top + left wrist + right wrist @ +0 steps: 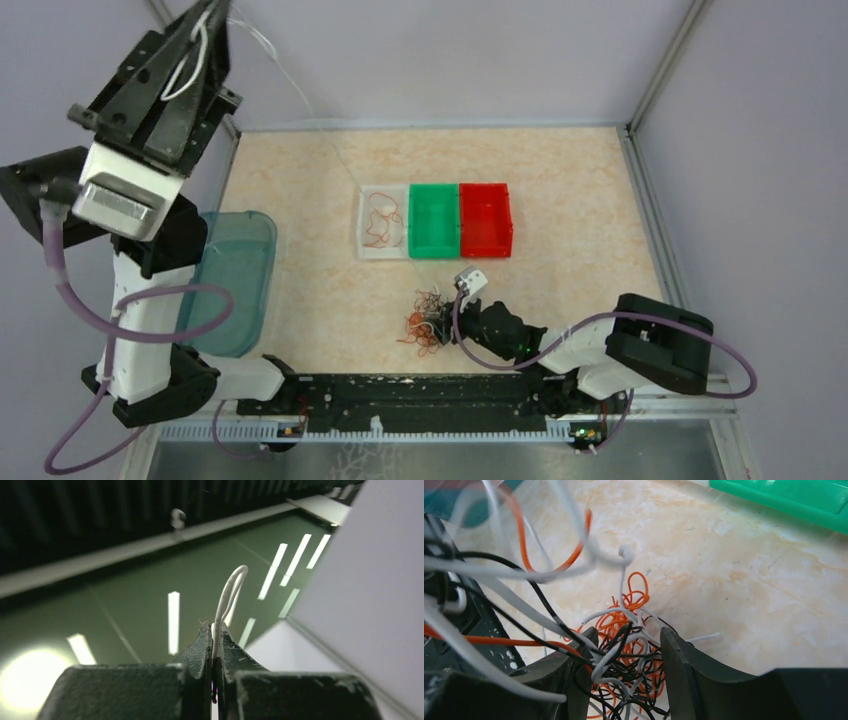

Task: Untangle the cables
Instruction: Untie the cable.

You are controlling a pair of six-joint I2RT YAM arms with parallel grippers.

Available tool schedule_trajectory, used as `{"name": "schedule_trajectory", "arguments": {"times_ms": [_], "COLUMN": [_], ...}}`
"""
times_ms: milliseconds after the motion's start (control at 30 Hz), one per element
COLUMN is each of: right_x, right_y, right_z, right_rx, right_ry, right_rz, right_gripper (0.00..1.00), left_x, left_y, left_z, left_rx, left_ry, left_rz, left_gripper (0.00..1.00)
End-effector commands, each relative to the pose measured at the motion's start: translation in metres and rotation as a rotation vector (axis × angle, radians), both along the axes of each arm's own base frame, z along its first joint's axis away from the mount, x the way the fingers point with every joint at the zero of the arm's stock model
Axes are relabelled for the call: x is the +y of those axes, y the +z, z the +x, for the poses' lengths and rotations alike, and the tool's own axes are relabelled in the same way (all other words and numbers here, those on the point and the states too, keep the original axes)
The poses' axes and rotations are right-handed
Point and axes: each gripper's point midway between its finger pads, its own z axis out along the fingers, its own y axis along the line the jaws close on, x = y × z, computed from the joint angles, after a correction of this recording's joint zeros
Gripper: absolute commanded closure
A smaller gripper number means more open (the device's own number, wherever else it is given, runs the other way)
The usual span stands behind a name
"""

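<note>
My left hand [213,630] is clamped on a loop of white cable [229,592], held high above the counter [600,200]. My right hand [628,632] stands half spread astride the cables [624,665], a knotted orange, white and black heap on that counter. I judge them light, springy and snag-prone; take single strands near free ends.

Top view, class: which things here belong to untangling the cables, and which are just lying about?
Belong: cable tangle; white cable, pinched in the left gripper; right gripper, jaws astride the tangle; orange cables in the clear bin.
Lying about: green bin; red bin; teal tray, all seemingly empty.
</note>
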Motion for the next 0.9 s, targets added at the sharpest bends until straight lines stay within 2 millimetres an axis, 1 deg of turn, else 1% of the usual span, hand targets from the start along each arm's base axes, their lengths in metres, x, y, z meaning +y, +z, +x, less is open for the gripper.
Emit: {"name": "schedule_trajectory", "arguments": {"times_ms": [0, 133, 267, 333, 400, 433, 467, 600, 667, 700, 733, 833, 867], "right_x": [-0.008, -0.015, -0.020, -0.022, -0.023, -0.022, -0.021, -0.017, -0.017, -0.018, -0.020, -0.025, -0.028], "right_y": [0.006, 0.005, 0.004, 0.005, 0.009, 0.012, 0.016, 0.042, 0.055, 0.061, 0.067, 0.082, 0.085], "right_z": [0.000, 0.000, 0.001, 0.002, 0.002, 0.002, 0.003, 0.004, 0.004, 0.004, 0.004, 0.004, 0.004], "right_rx": [-0.004, -0.002, -0.002, -0.004, -0.010, -0.012, -0.017, -0.052, -0.069, -0.076, -0.084, -0.101, -0.103], "right_ry": [-0.034, -0.057, -0.071, -0.079, -0.081, -0.081, -0.080, -0.068, -0.067, -0.066, -0.068, -0.076, -0.084], "right_rz": [0.033, 0.026, 0.019, 0.020, 0.031, 0.038, 0.044, 0.081, 0.101, 0.109, 0.117, 0.136, 0.136], "right_gripper": [0.50, 0.48, 0.47, 0.46, 0.46, 0.46, 0.46, 0.44, 0.41, 0.40, 0.38, 0.33, 0.28], "left_x": [0.062, 0.089, 0.104, 0.102, 0.086, 0.080, 0.066, 0.015, -0.004, -0.008, -0.015, -0.031, -0.036], "left_y": [0.044, 0.059, 0.075, 0.076, 0.068, 0.060, 0.048, -0.014, -0.043, -0.050, -0.063, -0.097, -0.110], "left_z": [-0.053, -0.069, -0.078, -0.071, -0.048, -0.042, -0.028, 0.010, 0.028, 0.031, 0.041, 0.059, 0.064], "left_rx": [-0.395, -0.568, -0.653, -0.611, -0.497, -0.441, -0.382, -0.223, -0.132, -0.097, -0.049, 0.054, 0.081], "left_ry": [0.293, 0.500, 0.625, 0.614, 0.564, 0.532, 0.499, 0.359, 0.303, 0.284, 0.268, 0.235, 0.218], "left_rz": [-0.263, -0.417, -0.504, -0.491, -0.386, -0.321, -0.248, -0.002, 0.084, 0.108, 0.143, 0.223, 0.249], "left_gripper": [1.00, 1.00, 1.00, 1.00, 1.00, 1.00, 1.00, 1.00, 1.00, 1.00, 1.00, 1.00, 1.00]}}
